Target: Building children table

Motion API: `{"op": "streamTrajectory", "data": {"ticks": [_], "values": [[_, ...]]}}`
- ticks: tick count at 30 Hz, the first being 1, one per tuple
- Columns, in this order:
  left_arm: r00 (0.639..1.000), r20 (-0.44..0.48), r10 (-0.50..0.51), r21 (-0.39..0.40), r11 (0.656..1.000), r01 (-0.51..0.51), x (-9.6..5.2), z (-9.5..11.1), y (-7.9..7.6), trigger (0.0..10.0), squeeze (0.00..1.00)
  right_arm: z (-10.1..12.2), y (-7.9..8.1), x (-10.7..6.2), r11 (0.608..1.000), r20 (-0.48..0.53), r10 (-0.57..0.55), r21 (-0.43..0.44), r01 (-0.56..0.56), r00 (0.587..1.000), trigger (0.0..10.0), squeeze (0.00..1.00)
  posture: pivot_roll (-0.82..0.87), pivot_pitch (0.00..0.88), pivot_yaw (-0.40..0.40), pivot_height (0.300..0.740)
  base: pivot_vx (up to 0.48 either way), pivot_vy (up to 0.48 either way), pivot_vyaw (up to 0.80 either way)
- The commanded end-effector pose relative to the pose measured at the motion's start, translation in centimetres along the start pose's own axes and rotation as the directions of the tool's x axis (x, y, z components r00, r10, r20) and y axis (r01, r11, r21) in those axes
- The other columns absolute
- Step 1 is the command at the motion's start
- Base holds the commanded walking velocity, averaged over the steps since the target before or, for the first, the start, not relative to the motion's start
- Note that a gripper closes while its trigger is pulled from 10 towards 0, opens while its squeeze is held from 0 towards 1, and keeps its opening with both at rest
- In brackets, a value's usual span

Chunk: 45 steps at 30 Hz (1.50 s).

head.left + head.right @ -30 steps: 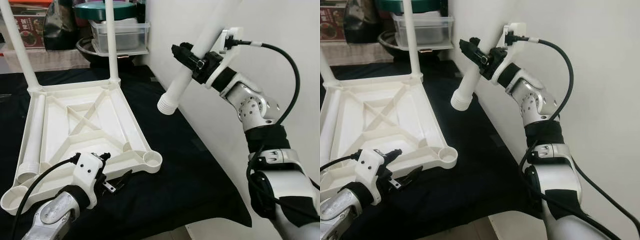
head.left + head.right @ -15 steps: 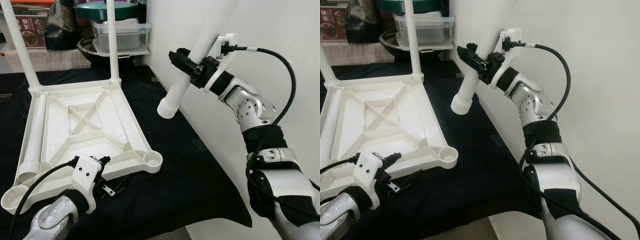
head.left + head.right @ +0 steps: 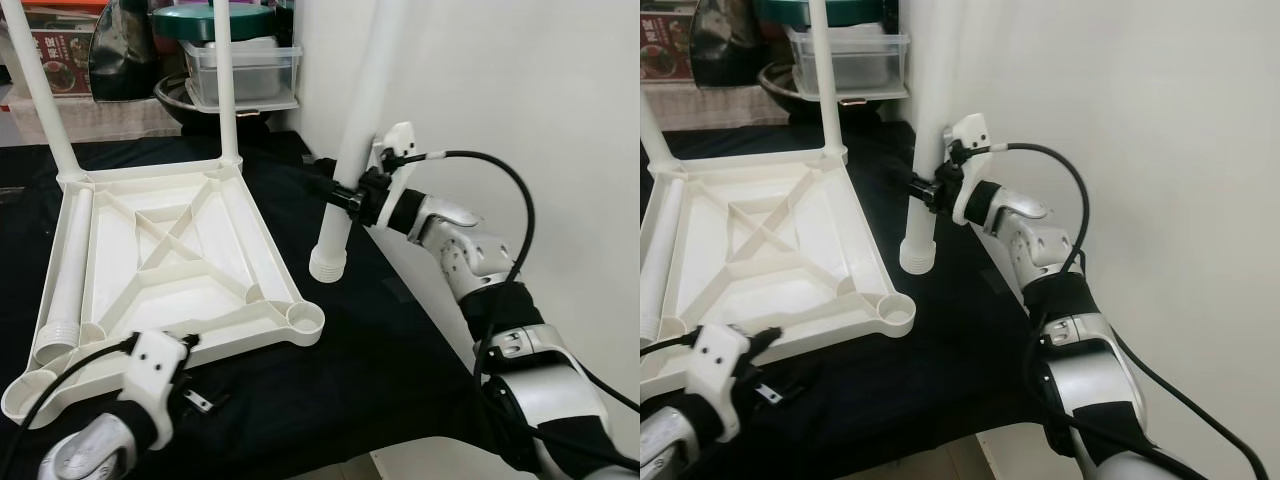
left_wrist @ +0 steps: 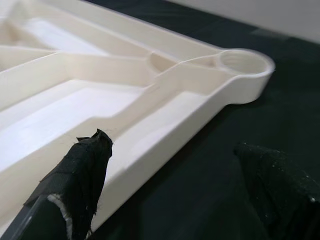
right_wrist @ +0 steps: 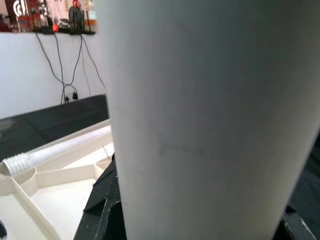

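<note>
The right gripper (image 3: 350, 195) clenches a long white plastic table leg (image 3: 345, 170), nearly upright, its threaded end hanging above the black cloth just off the near right corner of the upturned white plastic tabletop (image 3: 170, 250). The empty round socket (image 3: 305, 318) sits at that corner; a tilted leg could cross-thread or push the tabletop away. The left gripper (image 4: 175, 200), fingers spread and empty, hovers at the near edge. The left wrist view shows the socket's threaded inside.

One upturned tabletop (image 3: 170, 250), four white legs (image 3: 345, 170), two grippers (image 3: 345, 195).
</note>
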<state>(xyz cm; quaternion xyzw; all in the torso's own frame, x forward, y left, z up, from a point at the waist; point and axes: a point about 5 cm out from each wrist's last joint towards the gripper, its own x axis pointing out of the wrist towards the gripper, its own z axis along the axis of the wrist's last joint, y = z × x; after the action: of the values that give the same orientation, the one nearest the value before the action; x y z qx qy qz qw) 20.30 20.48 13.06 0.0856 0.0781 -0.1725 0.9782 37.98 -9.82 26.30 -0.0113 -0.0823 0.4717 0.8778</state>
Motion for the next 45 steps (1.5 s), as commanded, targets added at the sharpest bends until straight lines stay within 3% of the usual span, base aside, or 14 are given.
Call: {"op": "streamTrajectory", "data": {"ticks": [1,3,7,15,19,33,37,45], "values": [[0.999,-0.034,0.017,0.013,1.0,-0.016,-0.2,-0.4,0.3,10.0,0.0,-0.2,-0.1,-0.1,1.0,-0.001,-0.009,-0.01,0.009,1.0,0.0,0.0,0.21,0.0,-0.128,0.74,0.0,0.0,0.0],[0.993,-0.077,0.086,0.023,0.996,-0.084,-1.2,-1.3,1.2,10.0,0.0,-1.3,0.6,0.2,1.0,-0.022,0.003,-0.013,-0.004,1.0,0.0,0.0,0.22,0.0,-0.135,0.74,0.0,0.0,0.0],[0.989,-0.097,0.116,0.024,0.993,-0.114,-1.8,-1.7,1.4,10.0,0.0,-2.7,2.0,0.4,0.999,-0.042,0.048,-0.023,-0.049,0.998,0.0,0.0,0.23,0.0,-0.139,0.74,0.0,0.0,0.0],[0.989,-0.082,0.12,0.018,0.993,-0.119,-1.2,-1.5,1.2,10.0,0.0,-4.2,5.1,0.3,0.984,-0.048,0.173,-0.031,-0.174,0.984,0.0,0.0,0.22,0.0,-0.133,0.74,0.0,0.0,0.0],[0.99,-0.072,0.125,0.02,0.992,-0.123,-0.9,-1.4,1.3,10.0,0.0,-5.6,6.0,0.0,0.982,-0.067,0.181,-0.042,-0.184,0.981,0.0,0.0,0.22,0.0,-0.129,0.74,0.0,0.0,0.0],[0.99,-0.054,0.129,0.015,0.992,-0.129,-0.7,-1.3,1.1,10.0,0.0,-6.4,5.5,-0.4,0.977,-0.124,0.161,-0.123,-0.177,0.979,0.0,0.0,0.22,0.0,-0.139,0.74,0.0,0.0,0.0],[0.991,-0.052,0.127,0.012,0.992,-0.126,-0.5,-1.3,1.0,10.0,0.0,-6.5,5.6,-0.4,0.978,-0.124,0.172,-0.095,-0.184,0.977,0.0,0.0,0.22,0.0,-0.142,0.74,0.0,0.0,0.0],[0.99,-0.043,0.135,-0.003,0.991,-0.135,-0.5,-1.2,1.2,10.0,0.0,-7.4,6.7,-0.4,0.968,-0.088,0.25,0.058,-0.246,0.964,0.0,0.0,0.22,0.0,-0.143,0.74,0.0,0.0,0.0]]}}
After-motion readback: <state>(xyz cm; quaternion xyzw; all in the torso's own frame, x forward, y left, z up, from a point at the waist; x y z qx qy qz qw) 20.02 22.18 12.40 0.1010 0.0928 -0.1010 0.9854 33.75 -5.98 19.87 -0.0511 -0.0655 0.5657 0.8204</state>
